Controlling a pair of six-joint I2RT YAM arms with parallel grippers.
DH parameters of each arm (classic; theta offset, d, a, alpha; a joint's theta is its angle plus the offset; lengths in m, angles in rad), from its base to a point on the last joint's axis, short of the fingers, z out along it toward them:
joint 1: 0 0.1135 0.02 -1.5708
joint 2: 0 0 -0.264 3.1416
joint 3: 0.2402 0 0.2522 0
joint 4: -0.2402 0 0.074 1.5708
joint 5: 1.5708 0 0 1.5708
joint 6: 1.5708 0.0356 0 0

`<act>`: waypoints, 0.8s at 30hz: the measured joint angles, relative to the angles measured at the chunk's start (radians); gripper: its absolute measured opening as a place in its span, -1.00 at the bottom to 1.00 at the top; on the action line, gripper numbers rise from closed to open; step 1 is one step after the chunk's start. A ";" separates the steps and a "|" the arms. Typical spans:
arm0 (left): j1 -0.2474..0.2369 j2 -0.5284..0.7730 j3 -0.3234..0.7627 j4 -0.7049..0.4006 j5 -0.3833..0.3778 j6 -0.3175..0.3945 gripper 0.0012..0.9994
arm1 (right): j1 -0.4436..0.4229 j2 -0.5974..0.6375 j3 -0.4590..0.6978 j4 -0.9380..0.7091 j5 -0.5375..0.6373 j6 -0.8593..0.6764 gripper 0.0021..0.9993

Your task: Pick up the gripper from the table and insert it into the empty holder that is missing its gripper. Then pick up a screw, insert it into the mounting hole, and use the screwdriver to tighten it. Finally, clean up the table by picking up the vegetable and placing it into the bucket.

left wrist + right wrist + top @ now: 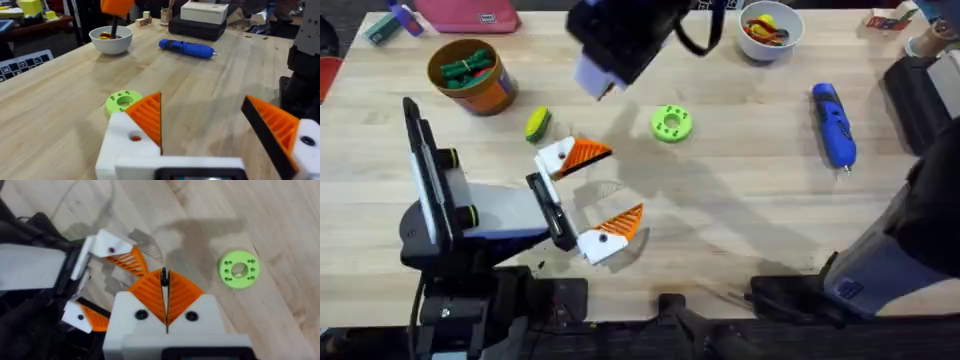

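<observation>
The lime-green holder (671,123) (122,101) (238,269) lies flat mid-table. My right arm (620,40) hangs high over the table's far middle. Its gripper (164,275) is shut on a thin dark piece that looks like a screw (163,277). My left gripper (626,181) (202,100) stands open and empty, well above the table, nearer me than the holder. The blue screwdriver (834,122) (187,48) lies at the right. The yellow-green vegetable (538,124) rests beside the orange bucket (500,92). The small gripper part is fitted on my left gripper, as the finger with no screw in its hole.
A white bowl (771,40) (111,42) of coloured bits stands at the far edge. Dark green pieces lie in the bucket. A black case (920,90) sits at the right edge, and a pink pouch (470,12) at the far left.
</observation>
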 joint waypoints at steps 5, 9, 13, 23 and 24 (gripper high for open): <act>0.000 0.000 0.000 0.000 0.000 0.000 0.97 | 0.066 0.000 0.016 0.000 0.000 -0.024 -0.99; 0.000 0.000 0.000 0.000 0.000 0.000 0.97 | 0.114 0.000 0.017 0.000 0.001 -0.054 -0.99; 0.000 0.000 0.000 0.000 0.000 0.000 0.97 | 0.153 0.000 0.017 0.000 0.000 -0.094 -0.99; 0.000 0.000 0.000 0.000 0.000 0.000 0.97 | 0.166 0.013 0.017 -0.002 0.001 -0.166 -0.99; 0.000 0.000 0.000 0.000 0.000 0.000 0.97 | 0.167 0.018 0.017 -0.002 0.001 -0.169 -0.99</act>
